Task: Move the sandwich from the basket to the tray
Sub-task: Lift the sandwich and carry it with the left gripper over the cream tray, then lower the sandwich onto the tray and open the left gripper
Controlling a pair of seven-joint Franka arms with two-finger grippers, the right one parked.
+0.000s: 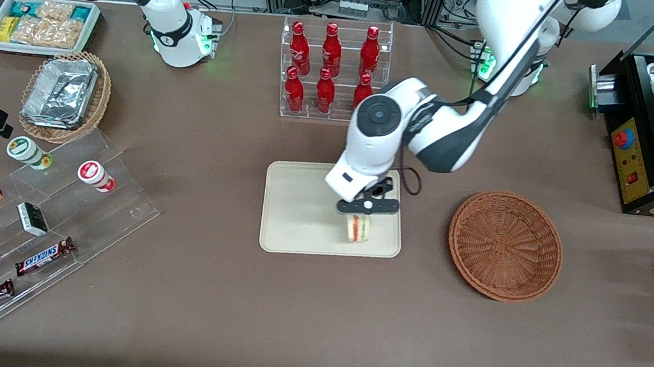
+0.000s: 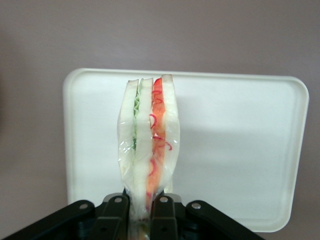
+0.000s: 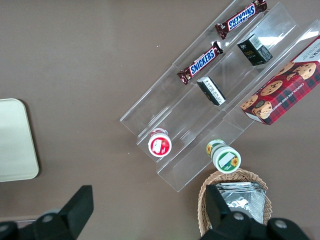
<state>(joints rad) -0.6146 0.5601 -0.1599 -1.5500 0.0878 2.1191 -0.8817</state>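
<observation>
Overhead, pincer point(image 1: 365, 216) gripping sandwich point(image 2: 148, 145), above tray point(image 1: 299, 205)

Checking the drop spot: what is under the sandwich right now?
The tray lies under the sandwich, which the gripper holds with its jaws shut on it. The strip of tray directly below the sandwich is bare.

The front view looks steeply down from high above the near table edge, facing twelve o'clock toward both arm bases, and takes in the whole table. The left wrist view sits close above the gripper point(image 2: 142, 212), staring past the sandwich point(image 2: 149, 145) onto the tray point(image 2: 240, 150), which both other views share. The right wrist view looks straight down from mid height, catching one tray end at nine o'clock.
</observation>
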